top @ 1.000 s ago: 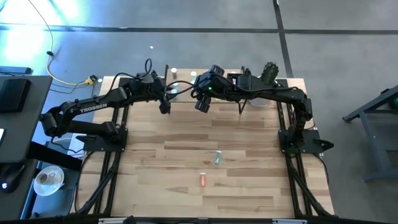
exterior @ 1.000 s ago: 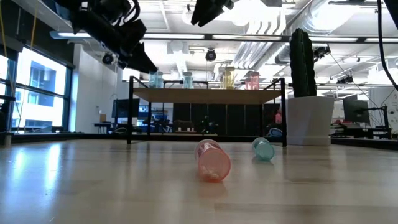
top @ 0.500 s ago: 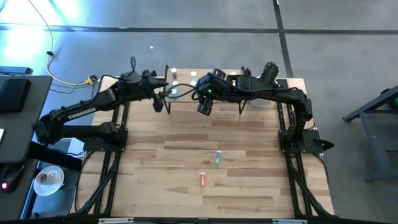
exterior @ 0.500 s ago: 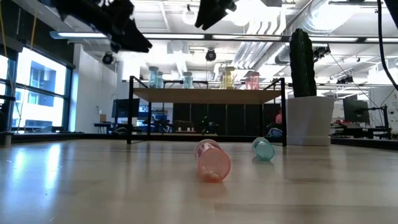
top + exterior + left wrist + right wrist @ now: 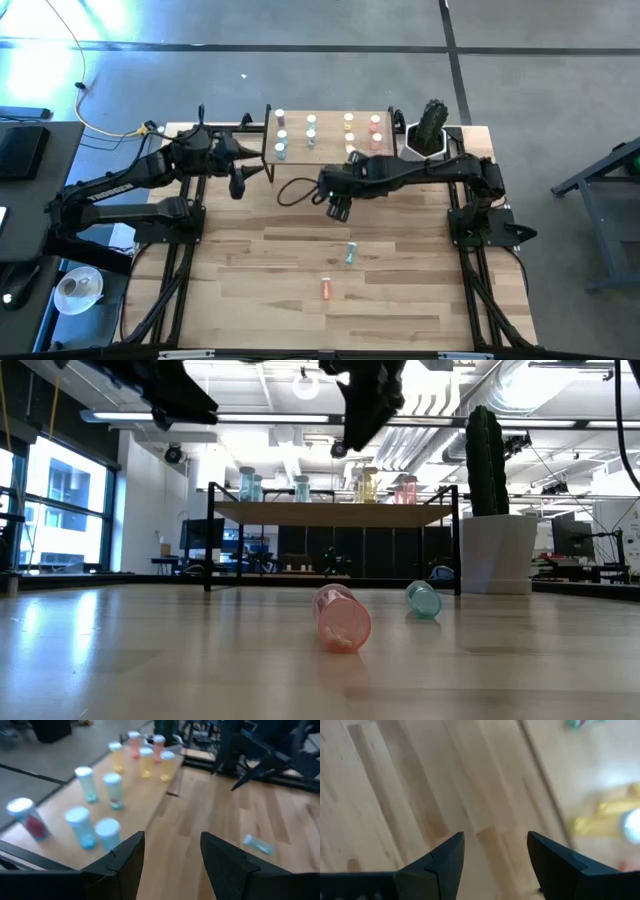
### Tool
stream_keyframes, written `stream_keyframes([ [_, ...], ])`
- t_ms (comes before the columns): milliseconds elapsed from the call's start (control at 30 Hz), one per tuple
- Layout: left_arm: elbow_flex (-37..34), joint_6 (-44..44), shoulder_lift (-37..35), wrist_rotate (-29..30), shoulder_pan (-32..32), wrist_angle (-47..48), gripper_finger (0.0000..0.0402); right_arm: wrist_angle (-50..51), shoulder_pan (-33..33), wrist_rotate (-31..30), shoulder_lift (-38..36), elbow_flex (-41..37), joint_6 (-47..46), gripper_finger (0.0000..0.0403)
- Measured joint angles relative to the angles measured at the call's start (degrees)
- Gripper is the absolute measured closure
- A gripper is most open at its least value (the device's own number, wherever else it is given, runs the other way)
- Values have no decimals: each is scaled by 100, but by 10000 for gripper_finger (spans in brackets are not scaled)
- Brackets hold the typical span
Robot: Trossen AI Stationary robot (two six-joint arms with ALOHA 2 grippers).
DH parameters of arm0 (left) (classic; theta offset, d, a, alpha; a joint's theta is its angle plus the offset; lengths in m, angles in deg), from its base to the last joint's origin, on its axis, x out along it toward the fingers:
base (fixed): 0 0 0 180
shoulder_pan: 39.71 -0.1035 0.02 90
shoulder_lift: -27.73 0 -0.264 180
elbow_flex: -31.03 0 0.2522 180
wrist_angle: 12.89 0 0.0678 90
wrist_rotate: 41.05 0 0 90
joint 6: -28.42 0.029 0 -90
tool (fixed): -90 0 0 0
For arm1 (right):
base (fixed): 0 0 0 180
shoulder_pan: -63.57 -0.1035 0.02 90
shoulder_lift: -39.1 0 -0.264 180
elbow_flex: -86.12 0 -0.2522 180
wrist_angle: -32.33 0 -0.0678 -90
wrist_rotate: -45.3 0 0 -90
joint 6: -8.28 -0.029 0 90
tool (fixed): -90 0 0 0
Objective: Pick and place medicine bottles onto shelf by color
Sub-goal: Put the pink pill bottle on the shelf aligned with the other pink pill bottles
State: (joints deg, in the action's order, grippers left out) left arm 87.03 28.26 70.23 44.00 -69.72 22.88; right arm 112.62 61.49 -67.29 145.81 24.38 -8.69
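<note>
Off the shelf (image 5: 328,130) now: both claws pulled back, left claw (image 5: 238,186) and right claw (image 5: 337,206) spread, empty. Next up, probably green bottle (image 5: 350,253) and red bottle (image 5: 326,289) lying on desk (image 5: 250,270).

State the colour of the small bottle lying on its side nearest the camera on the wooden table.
Pink: the small translucent bottle, clearest in the low view.

I see a cactus (image 5: 432,117) in its white pot (image 5: 497,555) at upper right, and a yellow cable (image 5: 110,128) at upper left.
</note>
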Motion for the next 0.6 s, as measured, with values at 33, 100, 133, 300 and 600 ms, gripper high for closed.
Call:
stream_keyframes([
  [33, 0, -35, -4, 0, 85, 68, 218, -8, -61, 9, 0, -111, -166, 194],
  [100, 0, -116, -9, 4, 266, 186, 218, -67, -168, 81, 0, -324, -545, 194],
  [133, -6, -127, -9, 7, 356, 240, 218, -91, -226, 134, 0, -413, -776, 194],
  [300, -245, -283, -7, 42, 829, 216, 218, -168, -549, 201, 0, -861, -2125, 194],
  [600, -697, -815, -7, 111, 1551, -124, 218, -633, -1165, 221, -4, -1263, -3847, 194],
])
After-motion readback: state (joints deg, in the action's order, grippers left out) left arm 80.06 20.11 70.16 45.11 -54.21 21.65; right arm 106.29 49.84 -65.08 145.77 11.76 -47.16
